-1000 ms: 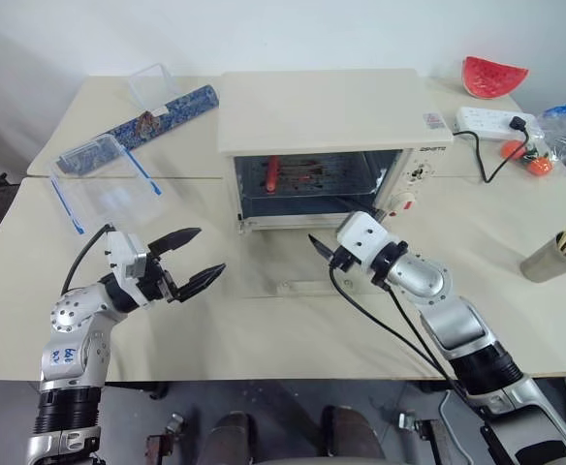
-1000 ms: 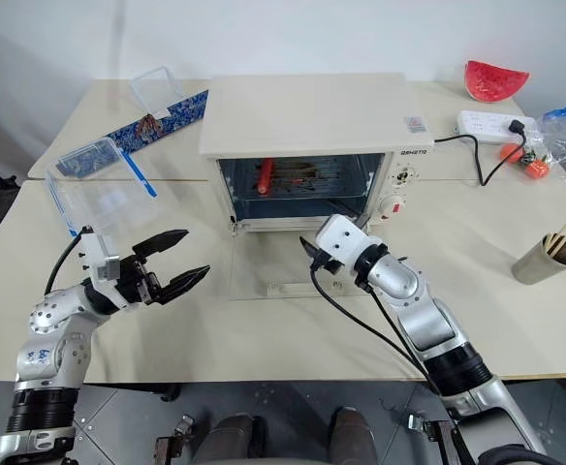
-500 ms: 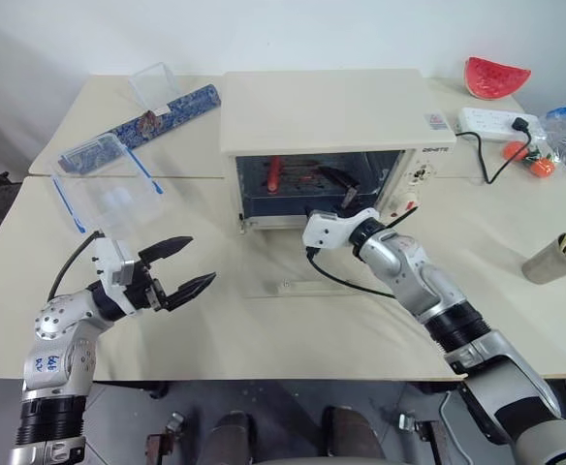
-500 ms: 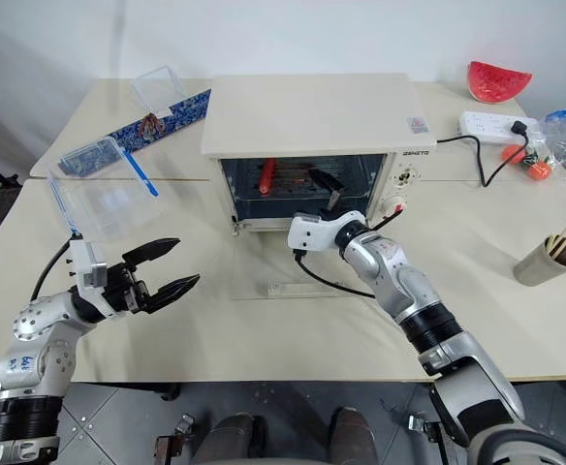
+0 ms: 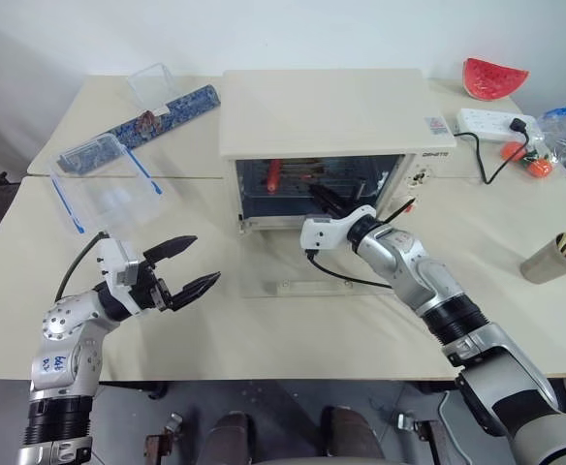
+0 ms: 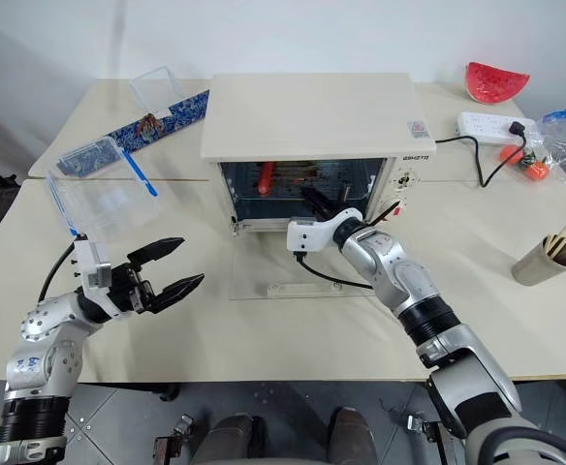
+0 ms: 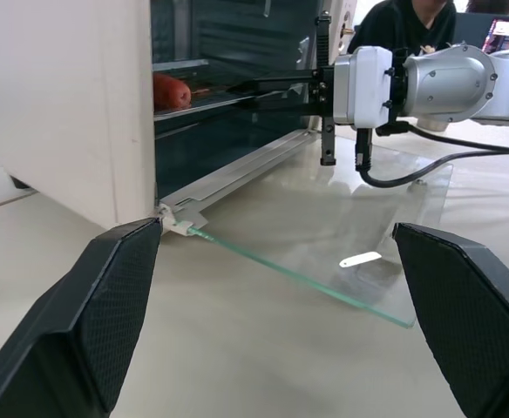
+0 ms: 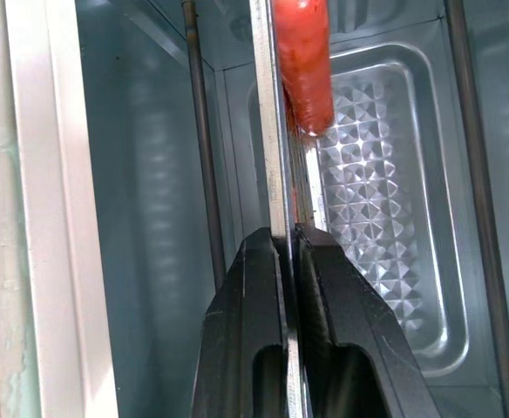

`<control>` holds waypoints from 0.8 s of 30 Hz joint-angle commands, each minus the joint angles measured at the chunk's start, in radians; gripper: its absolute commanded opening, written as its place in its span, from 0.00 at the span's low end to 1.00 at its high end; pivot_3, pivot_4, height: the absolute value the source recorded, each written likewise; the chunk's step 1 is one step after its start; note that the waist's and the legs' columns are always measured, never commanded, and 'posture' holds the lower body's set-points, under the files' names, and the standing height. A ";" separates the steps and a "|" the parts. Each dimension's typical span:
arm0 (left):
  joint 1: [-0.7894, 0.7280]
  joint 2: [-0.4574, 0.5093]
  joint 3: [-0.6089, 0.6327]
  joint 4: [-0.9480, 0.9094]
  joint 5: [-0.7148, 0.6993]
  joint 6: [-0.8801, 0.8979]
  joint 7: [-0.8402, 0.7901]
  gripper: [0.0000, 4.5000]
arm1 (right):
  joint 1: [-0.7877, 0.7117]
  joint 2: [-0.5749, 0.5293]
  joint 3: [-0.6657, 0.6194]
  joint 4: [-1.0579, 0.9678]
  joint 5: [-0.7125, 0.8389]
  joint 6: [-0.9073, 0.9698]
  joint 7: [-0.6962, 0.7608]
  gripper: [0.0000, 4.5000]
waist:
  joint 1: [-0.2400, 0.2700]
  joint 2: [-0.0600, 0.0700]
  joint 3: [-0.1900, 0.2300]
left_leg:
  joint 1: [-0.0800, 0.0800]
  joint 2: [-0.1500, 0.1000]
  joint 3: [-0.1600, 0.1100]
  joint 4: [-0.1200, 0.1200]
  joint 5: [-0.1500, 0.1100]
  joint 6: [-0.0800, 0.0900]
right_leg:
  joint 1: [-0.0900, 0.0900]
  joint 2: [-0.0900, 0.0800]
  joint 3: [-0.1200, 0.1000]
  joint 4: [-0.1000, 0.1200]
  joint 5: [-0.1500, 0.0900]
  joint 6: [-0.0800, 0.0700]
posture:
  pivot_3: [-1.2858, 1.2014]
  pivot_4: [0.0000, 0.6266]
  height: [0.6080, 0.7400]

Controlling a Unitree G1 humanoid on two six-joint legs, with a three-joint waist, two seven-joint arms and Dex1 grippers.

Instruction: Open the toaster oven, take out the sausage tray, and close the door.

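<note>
Right gripper (image 8: 287, 252) pinching sausage tray (image 8: 276, 157) rim inside toaster oven (image 5: 322, 116).

sausage tray (image 8: 282, 157) edge-on, sausage (image 8: 304, 61) cut off

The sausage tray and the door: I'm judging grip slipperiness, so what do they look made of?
The sausage tray looks like shiny metal, thin and reflective. The door looks like clear glass, with a greenish edge and reflections. The right gripper pinches the tray's thin rim.
</note>
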 commanded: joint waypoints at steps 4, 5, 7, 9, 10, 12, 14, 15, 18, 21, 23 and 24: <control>-0.041 -0.020 -0.021 0.000 -0.012 -0.004 0.001 1.00 | -0.001 -0.014 -0.044 -0.129 0.073 -0.044 0.086 0.00 | -0.002 0.000 0.000 | 0.000 0.000 0.000 -0.001 0.000 0.000 | 0.000 0.000 0.000 0.000 0.000 0.000 | 0.52 0.24 1.00; -0.051 -0.024 -0.031 0.003 -0.009 -0.001 0.002 1.00 | 0.003 -0.019 -0.047 -0.142 0.085 -0.050 0.108 0.00 | -0.002 0.000 0.000 | 0.000 0.000 0.000 -0.001 0.000 0.000 | 0.000 0.000 0.000 -0.001 0.000 0.000 | 0.52 0.24 1.00; -0.070 -0.031 -0.048 0.007 -0.001 0.002 0.003 1.00 | 0.008 -0.027 -0.047 -0.158 0.100 -0.052 0.149 0.00 | -0.004 0.000 0.000 | 0.000 0.000 0.000 -0.001 0.000 0.000 | 0.000 0.000 0.000 0.000 0.000 0.000 | 0.52 0.24 1.00; -0.088 -0.036 -0.061 0.010 0.000 0.009 0.004 1.00 | 0.013 -0.032 -0.051 -0.173 0.106 -0.053 0.164 0.00 | -0.008 0.000 0.000 | 0.000 0.000 0.000 -0.001 0.000 0.000 | 0.000 0.000 0.000 0.000 0.000 0.000 | 0.52 0.24 1.00; -0.099 -0.040 -0.067 0.014 0.002 0.010 0.008 1.00 | 0.014 -0.035 -0.052 -0.180 0.108 -0.056 0.170 0.00 | -0.010 0.000 0.000 | 0.000 0.000 0.000 -0.001 0.000 0.000 | 0.000 0.000 0.000 0.000 0.000 0.000 | 0.52 0.24 1.00; -0.132 -0.050 -0.081 0.021 0.003 0.017 0.020 1.00 | 0.013 -0.038 -0.057 -0.193 0.109 -0.056 0.181 0.00 | -0.013 0.000 0.000 | 0.000 0.000 0.000 -0.001 0.000 0.000 | 0.000 0.000 -0.001 0.000 0.000 0.000 | 0.52 0.24 1.00; -0.163 -0.062 -0.084 0.023 -0.005 0.027 0.034 1.00 | 0.013 -0.043 -0.062 -0.212 0.111 -0.054 0.193 0.00 | -0.014 0.000 0.000 | 0.000 0.000 0.000 -0.001 0.000 0.000 | 0.000 0.000 -0.001 0.000 0.000 0.000 | 0.52 0.24 1.00; -0.173 -0.065 -0.082 0.025 -0.008 0.030 0.039 1.00 | 0.019 -0.047 -0.064 -0.225 0.112 -0.052 0.201 0.00 | -0.014 0.000 0.000 | 0.000 0.000 0.000 -0.001 0.000 0.000 | 0.000 0.000 -0.001 0.000 0.000 0.000 | 0.52 0.24 1.00; -0.185 -0.066 -0.068 0.031 -0.018 0.041 0.046 1.00 | 0.054 -0.063 -0.069 -0.277 0.121 -0.050 0.233 0.00 | -0.021 0.000 0.000 | 0.000 0.000 0.000 -0.001 0.000 0.000 | 0.000 0.000 -0.001 0.000 0.000 0.000 | 0.52 0.24 1.00; -0.185 -0.055 -0.035 0.043 -0.040 0.061 0.056 1.00 | 0.142 -0.090 -0.079 -0.358 0.135 -0.052 0.270 0.00 | -0.020 0.000 0.000 | 0.000 0.000 0.000 -0.002 0.000 0.000 | 0.000 0.000 -0.001 -0.001 0.000 0.000 | 0.52 0.24 1.00; -0.176 -0.038 -0.022 0.047 -0.040 0.068 0.048 1.00 | 0.198 -0.107 -0.087 -0.403 0.138 -0.054 0.284 0.00 | -0.018 0.000 0.000 | 0.000 0.000 -0.001 -0.001 0.000 0.000 | 0.000 0.000 -0.002 0.000 0.000 0.000 | 0.52 0.24 1.00; -0.170 -0.029 -0.015 0.051 -0.038 0.070 0.045 1.00 | 0.231 -0.118 -0.094 -0.431 0.138 -0.057 0.283 0.00 | -0.016 0.000 0.000 | 0.000 0.000 -0.001 -0.001 0.000 0.000 | 0.000 0.000 -0.002 0.000 0.000 0.000 | 0.52 0.24 1.00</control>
